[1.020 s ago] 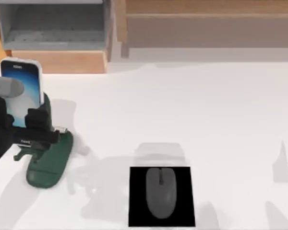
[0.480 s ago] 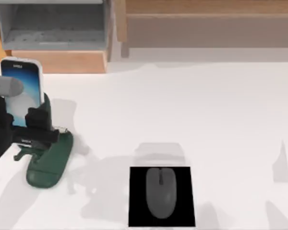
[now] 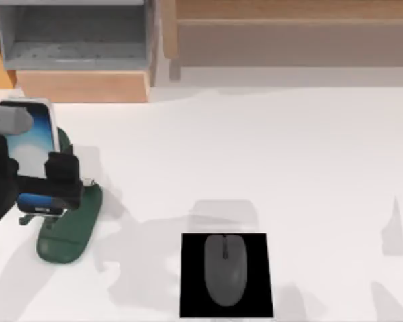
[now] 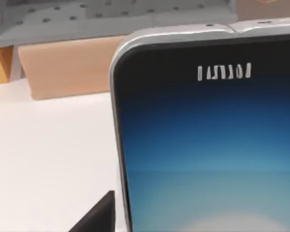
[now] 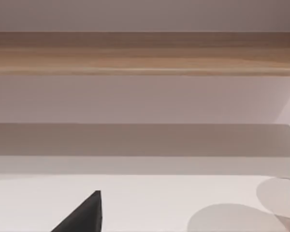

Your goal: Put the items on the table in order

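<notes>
Left gripper: fingers open around smartphone on green stand, near surface left edge.
Mouse: on black pad, open room around.
Right gripper: fingers' state cannot be told.

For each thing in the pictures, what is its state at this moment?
Phone: screen lit, tilted, released by the left gripper, resting on the stand.
Stand: lying on the table, at its left side.
Mouse: resting on the black pad, untouched.
Left gripper: open around the phone.
Shelf unit: compartment open.
</notes>
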